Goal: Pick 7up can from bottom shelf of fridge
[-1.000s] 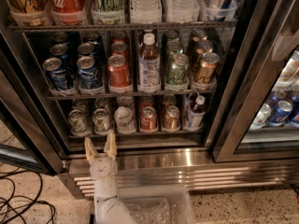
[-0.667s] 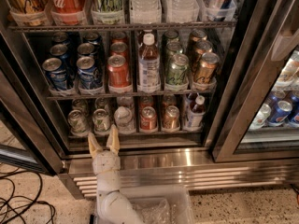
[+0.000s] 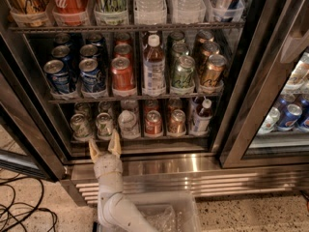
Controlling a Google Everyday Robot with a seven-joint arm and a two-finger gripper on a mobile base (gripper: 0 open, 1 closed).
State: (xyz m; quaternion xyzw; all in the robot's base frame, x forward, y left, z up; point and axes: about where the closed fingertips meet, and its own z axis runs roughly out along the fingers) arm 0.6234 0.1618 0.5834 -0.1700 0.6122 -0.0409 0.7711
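The fridge [image 3: 159, 166] stands open with its steel base rail low in view. On the bottom shelf [image 3: 145, 140], two green 7up cans stand side by side at the left, one [image 3: 79, 125] at the far left and one [image 3: 104, 123] to its right. My gripper [image 3: 104, 147] is open, with pale fingers [image 3: 115, 143] pointing up. It is just below the shelf's front rail, under the right-hand green can and not touching it. My white arm rises from the bottom edge of the view.
Right of the green cans on the bottom shelf are a pale bottle [image 3: 128, 123], a red can [image 3: 153, 123], an orange-bronze can [image 3: 176, 122] and a small bottle [image 3: 202, 116]. The rack above holds blue cans [image 3: 59, 75]. A clear bin [image 3: 164, 214] lies on the floor, with cables [image 3: 19, 211] at the left.
My gripper has moved forward, closer to the bottom shelf's front rail under the green cans. The cans have not moved.
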